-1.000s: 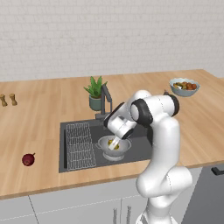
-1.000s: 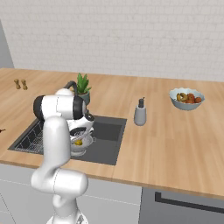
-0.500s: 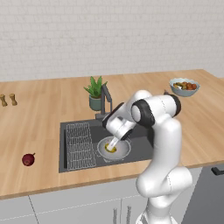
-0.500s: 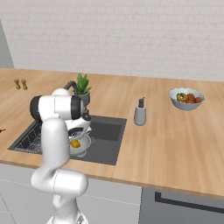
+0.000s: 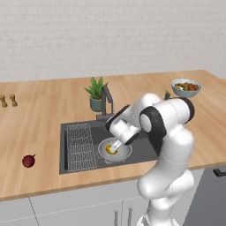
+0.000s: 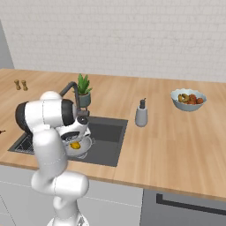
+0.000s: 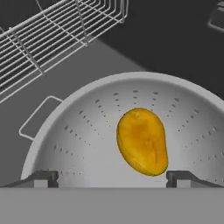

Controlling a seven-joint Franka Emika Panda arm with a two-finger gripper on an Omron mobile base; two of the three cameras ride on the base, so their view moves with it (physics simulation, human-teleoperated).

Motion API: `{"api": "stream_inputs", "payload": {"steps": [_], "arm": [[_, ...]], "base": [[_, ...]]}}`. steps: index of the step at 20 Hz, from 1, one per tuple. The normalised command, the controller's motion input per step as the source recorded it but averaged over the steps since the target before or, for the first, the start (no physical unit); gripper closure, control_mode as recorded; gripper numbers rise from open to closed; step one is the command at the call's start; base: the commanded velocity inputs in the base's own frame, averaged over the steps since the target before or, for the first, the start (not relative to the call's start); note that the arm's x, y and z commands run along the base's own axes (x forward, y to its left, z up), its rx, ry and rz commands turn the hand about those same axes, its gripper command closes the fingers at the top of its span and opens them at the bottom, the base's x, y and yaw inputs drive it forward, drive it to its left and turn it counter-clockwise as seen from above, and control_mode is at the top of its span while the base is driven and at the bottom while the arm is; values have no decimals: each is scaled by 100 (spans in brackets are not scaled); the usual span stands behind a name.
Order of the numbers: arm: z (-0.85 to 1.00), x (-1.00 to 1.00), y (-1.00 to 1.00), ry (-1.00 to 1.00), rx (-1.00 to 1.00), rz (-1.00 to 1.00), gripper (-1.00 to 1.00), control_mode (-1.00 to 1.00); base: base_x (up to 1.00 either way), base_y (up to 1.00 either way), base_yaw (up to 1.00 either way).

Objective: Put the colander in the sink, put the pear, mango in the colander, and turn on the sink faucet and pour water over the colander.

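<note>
The gripper (image 7: pixel 112 177) is released: in the hand view its two finger tips stand wide apart at the bottom, with nothing between them. It hangs just over the colander (image 7: pixel 87 144), which sits inside the sink (image 5: pixel 143 148), on the floor of the basin and beside the wire grid rack (image 5: pixel 80 145). The mango (image 7: pixel 142 141) lies in the colander, resting on its perforated inside wall, apart from both finger tips. In the left base view the gripper (image 5: pixel 115 144) is directed down into the colander (image 5: pixel 115 151), and the mango (image 5: pixel 110 151) shows as a small yellow spot under it.

The pear (image 5: pixel 28 161) lies on the wooden counter (image 5: pixel 39 114), to the left of the sink and well apart from it. The sink faucet (image 5: pixel 106 102) stands at the back edge of the sink, just beside a potted plant (image 5: pixel 96 93). On the right base view a grey soap bottle (image 6: pixel 141 115) stands on the counter to the right of the sink, and a pale fruit bowl (image 6: pixel 189 99) is farther right.
</note>
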Motion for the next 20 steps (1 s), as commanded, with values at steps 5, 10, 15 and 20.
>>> {"api": "stream_inputs", "payload": {"steps": [5,10,15,20], "arm": [[64,-46,-11,-3,0,-12,-100,-100],[68,-52,-8,0,0,-8,-100,-100],[83,-37,1,8,0,-6,-100,-100],[86,-33,1,13,0,-1,-100,-100]], "base": [[0,0,0],[0,0,0],[0,0,0],[0,0,0]]}}
